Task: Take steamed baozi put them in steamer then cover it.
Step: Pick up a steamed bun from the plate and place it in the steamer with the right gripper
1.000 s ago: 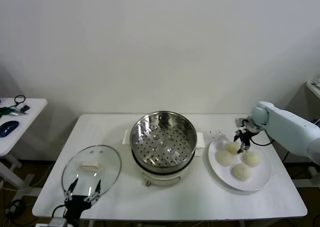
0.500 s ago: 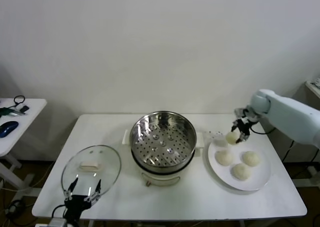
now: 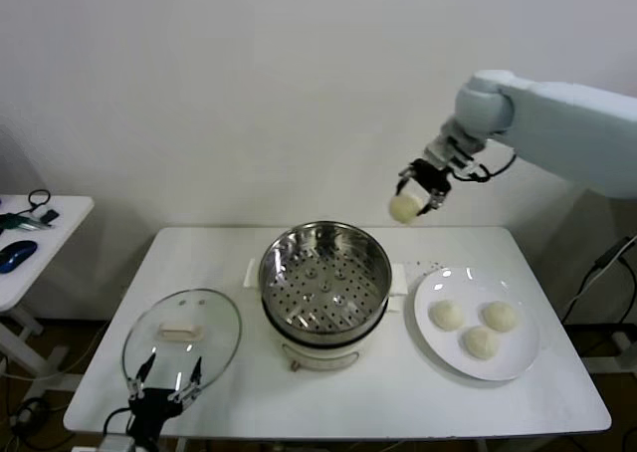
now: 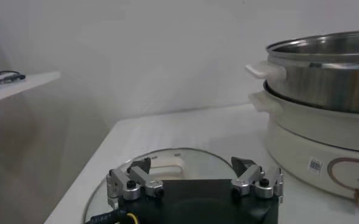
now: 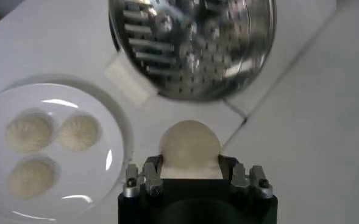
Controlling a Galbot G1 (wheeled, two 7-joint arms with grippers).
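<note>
White wall fills the back, and a white table [image 3: 328, 392] sits in front of it, in the lower half of the head view.

One steamed bun [image 3: 404, 207] is up in the air, right of the middle of the frame. It is round, smooth and cream-white. The right gripper [image 3: 418, 186] pinches it from both sides, and the right wrist view shows its black fingers [image 5: 144, 173] pressed on the bun's sides. The bun hangs just above and to the right of the steamer [image 3: 324, 291], not inside it.

That steamer is a round, shiny metal pot in the middle of the table. Its tray [image 3: 323, 293] is flat and full of little holes. It stands on a white base with small side handles.

Three more buns [image 3: 478, 327] lie close together on a flat white plate [image 3: 524, 357] in the lower right. They look soft and a bit bumpy in the right wrist view.

A round glass lid [image 3: 183, 339] with a pale handle lies flat on the table in the lower left. The left gripper [image 3: 166, 384] waits at the bottom edge, over the lid's near rim, with its fingers spread wide and holding nothing.

A small side table [image 3: 40, 248] with a dark blue mouse [image 3: 17, 256] pokes in at the left edge.
</note>
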